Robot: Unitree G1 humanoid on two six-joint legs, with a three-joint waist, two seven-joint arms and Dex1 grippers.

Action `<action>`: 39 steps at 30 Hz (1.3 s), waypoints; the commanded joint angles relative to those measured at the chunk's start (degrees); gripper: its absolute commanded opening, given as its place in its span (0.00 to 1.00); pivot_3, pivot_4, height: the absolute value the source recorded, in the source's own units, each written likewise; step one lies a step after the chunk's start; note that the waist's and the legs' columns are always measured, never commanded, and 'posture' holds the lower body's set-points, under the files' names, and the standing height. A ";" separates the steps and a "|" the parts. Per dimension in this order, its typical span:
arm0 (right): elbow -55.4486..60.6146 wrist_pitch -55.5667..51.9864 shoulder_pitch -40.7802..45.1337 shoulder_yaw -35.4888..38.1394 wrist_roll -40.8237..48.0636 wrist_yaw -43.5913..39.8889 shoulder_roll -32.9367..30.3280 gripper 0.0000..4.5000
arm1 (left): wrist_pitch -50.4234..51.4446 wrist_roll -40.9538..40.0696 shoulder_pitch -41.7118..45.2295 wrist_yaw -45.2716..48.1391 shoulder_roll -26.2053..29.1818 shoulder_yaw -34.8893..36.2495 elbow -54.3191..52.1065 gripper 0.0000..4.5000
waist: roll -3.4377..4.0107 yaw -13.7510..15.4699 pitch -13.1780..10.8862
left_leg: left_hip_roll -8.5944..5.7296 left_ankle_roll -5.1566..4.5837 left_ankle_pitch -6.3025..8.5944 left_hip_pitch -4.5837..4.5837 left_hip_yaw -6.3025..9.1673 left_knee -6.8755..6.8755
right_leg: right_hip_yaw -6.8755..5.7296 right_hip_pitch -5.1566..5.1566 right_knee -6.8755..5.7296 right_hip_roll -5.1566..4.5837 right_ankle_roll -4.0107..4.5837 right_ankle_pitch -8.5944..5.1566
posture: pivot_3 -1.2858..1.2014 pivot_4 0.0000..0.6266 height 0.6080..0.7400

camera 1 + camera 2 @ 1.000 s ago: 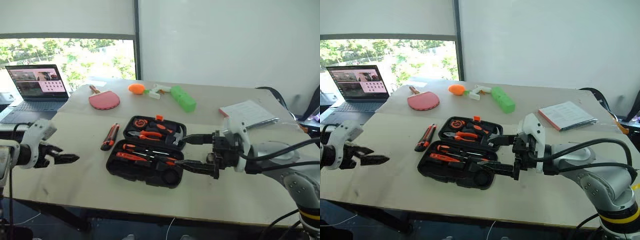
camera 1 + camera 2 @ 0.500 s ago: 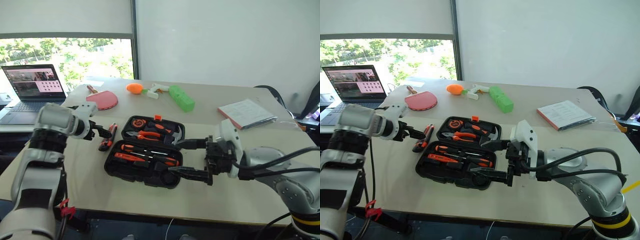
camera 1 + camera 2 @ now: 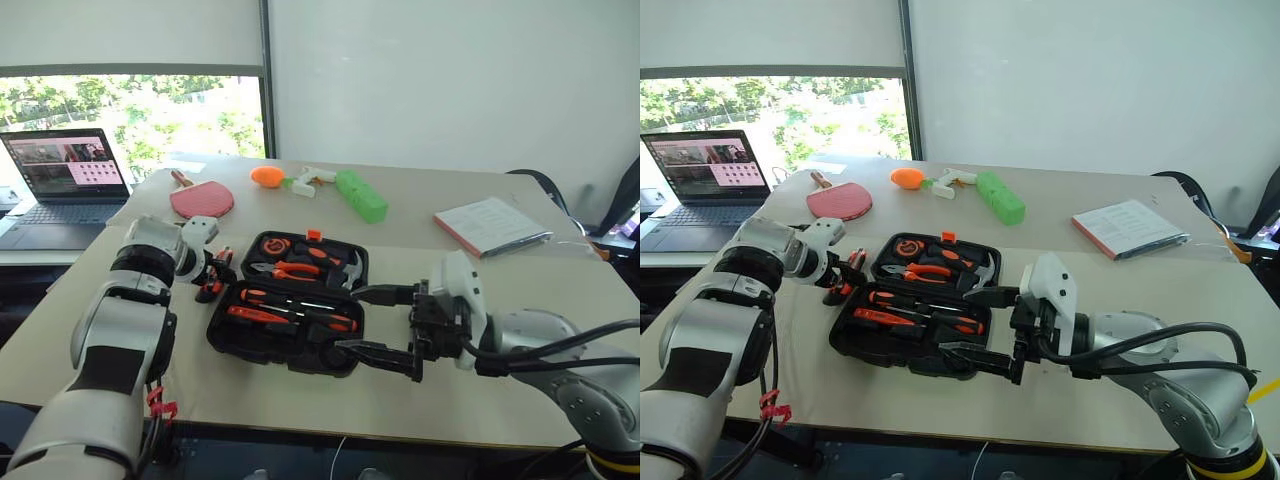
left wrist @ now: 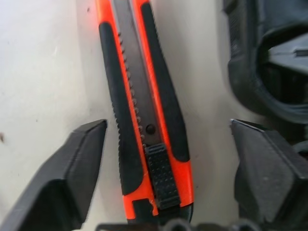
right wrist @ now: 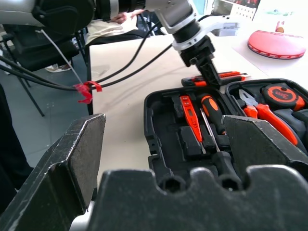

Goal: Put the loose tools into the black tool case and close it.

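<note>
The black tool case (image 3: 218, 335) lies open in the middle of the table. Pliers, a tape measure and a hammer sit in its far half, and two screwdrivers (image 3: 295, 300) and an orange tool (image 3: 258, 315) in its near half. A black-and-orange utility knife (image 4: 144, 110) lies on the table just left of the case. My left gripper (image 3: 213, 274) points down over it, open, one finger on each side of the handle with a gap on both sides. My right gripper (image 3: 350, 320) hovers open at the case's right front corner, pointing left, with nothing in it.
At the back of the table are a red paddle (image 3: 203, 200), an orange object (image 3: 268, 176) and a green block (image 3: 362, 197). A laptop (image 3: 62, 178) stands at the far left and a booklet (image 3: 490, 225) at the right. Cables and a red tie (image 5: 85, 90) hang off my left arm.
My left arm has swung in from the table's left edge to the utility knife and lowered over it, its fingers narrowing. The right gripper has stayed where it was.
</note>
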State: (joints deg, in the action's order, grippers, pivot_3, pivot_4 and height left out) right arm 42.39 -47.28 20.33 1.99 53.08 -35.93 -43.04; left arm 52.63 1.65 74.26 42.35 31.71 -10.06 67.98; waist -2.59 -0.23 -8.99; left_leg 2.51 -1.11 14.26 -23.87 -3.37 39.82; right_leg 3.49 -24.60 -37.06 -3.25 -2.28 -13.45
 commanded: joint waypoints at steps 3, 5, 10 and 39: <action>1.71 1.02 0.20 2.47 1.18 1.29 0.24 1.00 | -1.71 1.10 1.47 -0.58 -0.33 1.55 2.45 0.39 | 0.00 0.01 0.00 | -0.01 0.00 0.00 0.00 0.00 0.00 | 0.00 0.00 0.00 -0.01 0.00 0.00 | 0.52 0.24 0.99; 1.59 0.97 0.33 2.53 1.22 1.35 0.15 1.00 | -2.02 1.29 1.50 -0.81 -0.29 1.93 2.83 0.37 | 0.00 0.01 0.00 | -0.01 0.00 0.00 0.00 0.00 0.00 | 0.00 0.00 -0.01 -0.01 0.00 0.00 | 0.52 0.24 0.99; 1.10 0.91 0.66 2.79 1.36 1.19 -0.15 1.00 | -3.63 1.64 2.47 -0.63 1.24 3.01 3.15 0.37 | 0.00 0.00 0.00 | -0.01 0.00 0.00 0.00 0.00 0.01 | 0.00 0.01 -0.02 -0.01 -0.01 0.01 | 0.52 0.24 0.99; 4.87 -0.08 -7.18 6.66 5.96 0.69 -7.25 1.00 | -44.96 -3.06 -19.55 50.14 21.60 -27.34 -57.97 0.37 | -0.16 -0.40 -0.10 | 0.08 0.01 -0.02 -0.39 -0.02 0.21 | 0.13 -0.42 -0.15 0.06 -0.01 0.02 | 0.52 0.24 0.99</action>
State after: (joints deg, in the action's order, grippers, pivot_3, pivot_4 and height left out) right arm 45.59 -47.69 12.90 6.70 57.66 -35.87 -49.86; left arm 9.78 -3.21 55.30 92.35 53.88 -38.59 9.75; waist -2.75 -0.63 -9.09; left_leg 2.56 -1.10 14.24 -24.26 -3.40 40.04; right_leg 3.62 -24.99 -37.20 -3.21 -2.30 -13.42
